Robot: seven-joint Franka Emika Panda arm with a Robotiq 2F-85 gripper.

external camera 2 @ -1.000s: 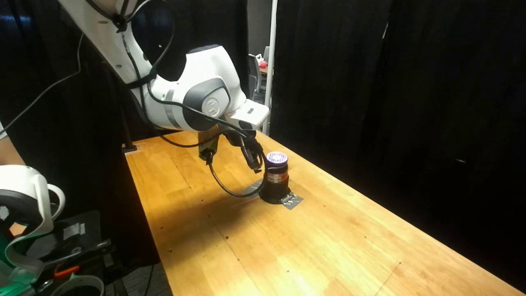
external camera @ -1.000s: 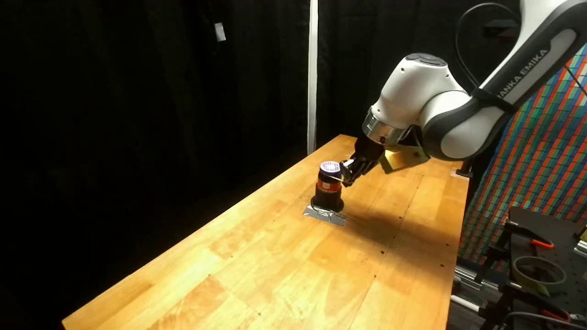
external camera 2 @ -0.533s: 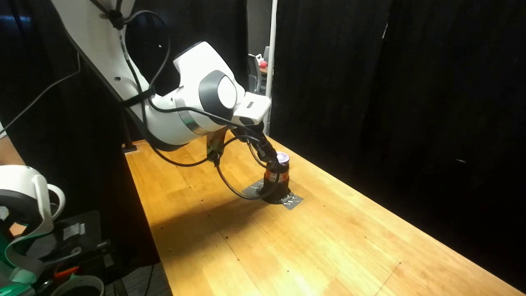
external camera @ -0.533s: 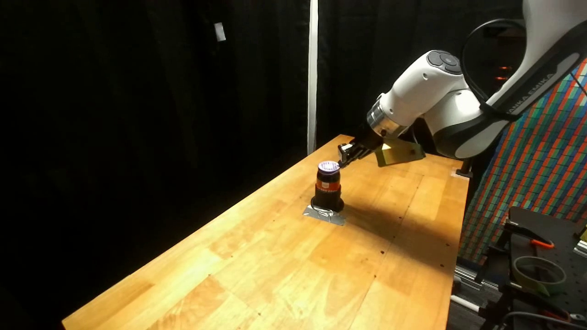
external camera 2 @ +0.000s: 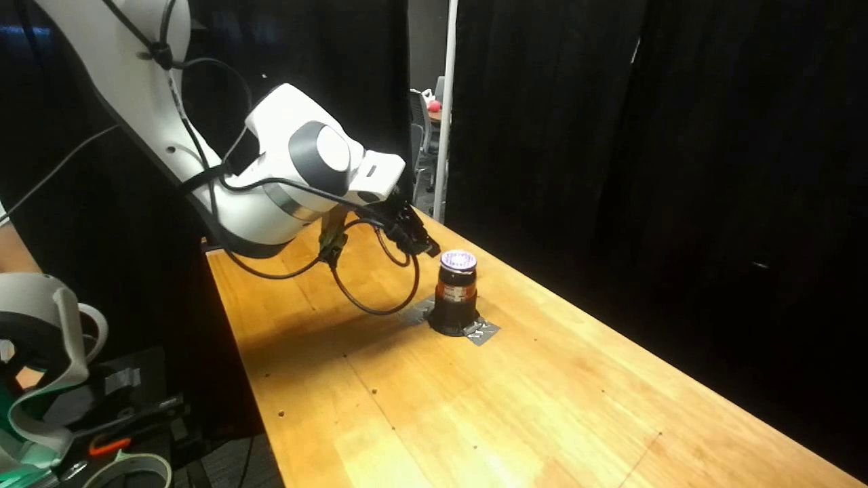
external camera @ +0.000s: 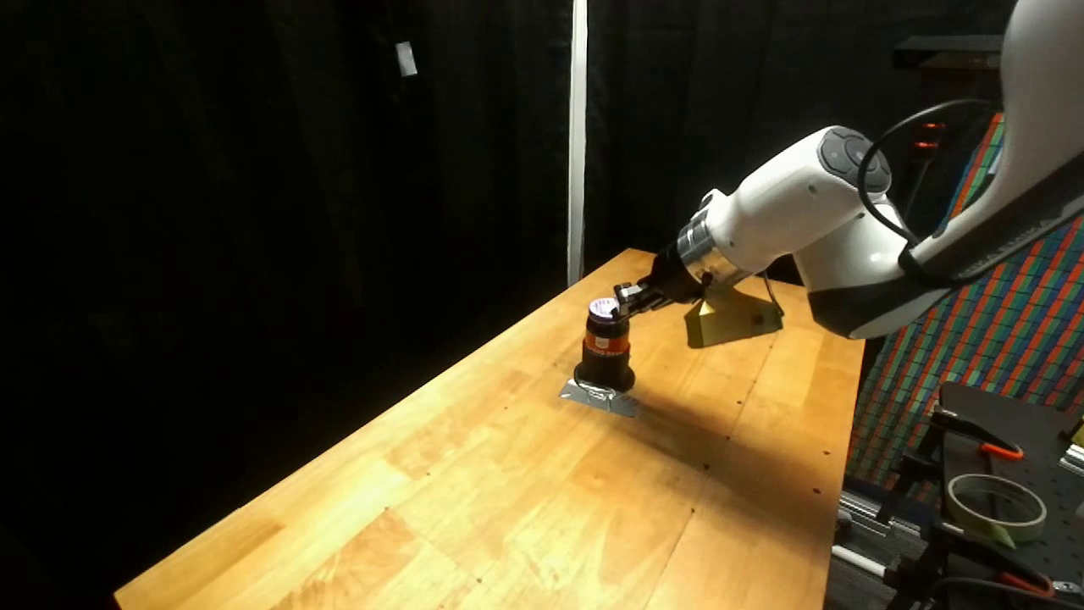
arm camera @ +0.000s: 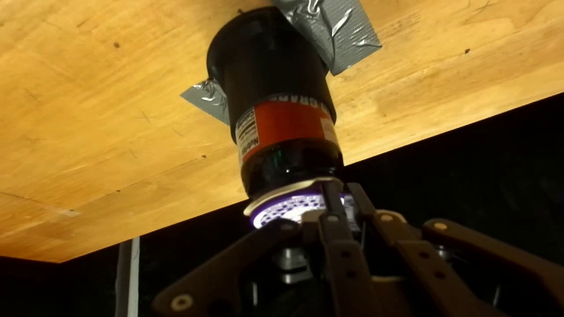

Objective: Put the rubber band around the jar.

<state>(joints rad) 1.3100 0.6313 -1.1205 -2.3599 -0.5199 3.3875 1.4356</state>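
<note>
The wooden desk [external camera: 525, 508] carries a black cylindrical base [arm camera: 273, 61] with silver tape [arm camera: 350, 42], apparently two pieces, at its foot.

Black cloth curtains [external camera: 296, 212] hang behind a long honey-coloured wooden table [external camera: 508, 491], bright light pooling on its top; a thin white vertical pole [external camera: 578, 144] stands beside them; a grey chair [external camera 2: 420, 118] shows through a gap; a red, green and blue checkered panel [external camera: 999, 339] rises past the table; dark grey floor [external camera 2: 227, 461] lies below.
</note>
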